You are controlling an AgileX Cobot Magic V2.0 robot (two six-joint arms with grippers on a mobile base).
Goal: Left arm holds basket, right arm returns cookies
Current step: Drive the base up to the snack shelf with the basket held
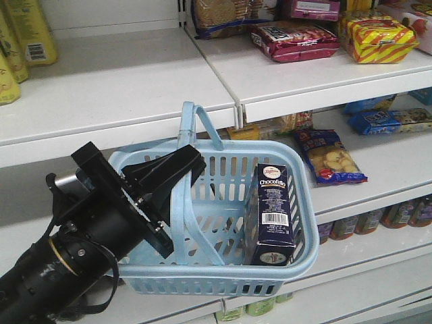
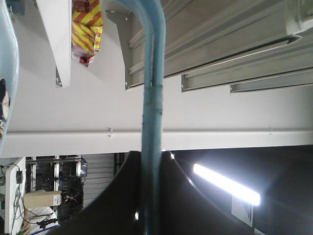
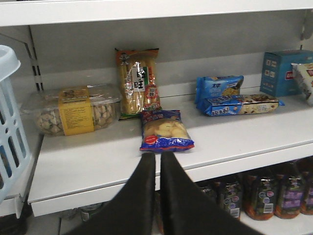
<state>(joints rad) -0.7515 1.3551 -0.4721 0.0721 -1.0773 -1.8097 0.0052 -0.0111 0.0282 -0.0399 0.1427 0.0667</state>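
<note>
The light blue basket [image 1: 223,282] hangs in front of the shelves, and its slotted side shows at the left edge of the right wrist view [image 3: 10,122]. The dark navy cookies carton [image 1: 273,214] stands upright in the basket's right end. My left gripper [image 1: 185,165] is shut on one of the basket's hoop handles [image 1: 182,202]; in the left wrist view the handle [image 2: 152,98] runs straight up from between the jaws of the left gripper [image 2: 151,161]. My right gripper [image 3: 158,155] is shut with nothing in it, in front of the middle shelf's edge and to the right of the basket.
On the middle shelf lie a blue snack bag [image 3: 165,129], a clear tub of nuts [image 3: 73,112], a tall cracker pack [image 3: 138,85] and blue biscuit bags [image 3: 234,100]. Jars [image 3: 274,196] fill the shelf below. The top shelf holds a red package [image 1: 295,39] and a yellow-red box [image 1: 378,37].
</note>
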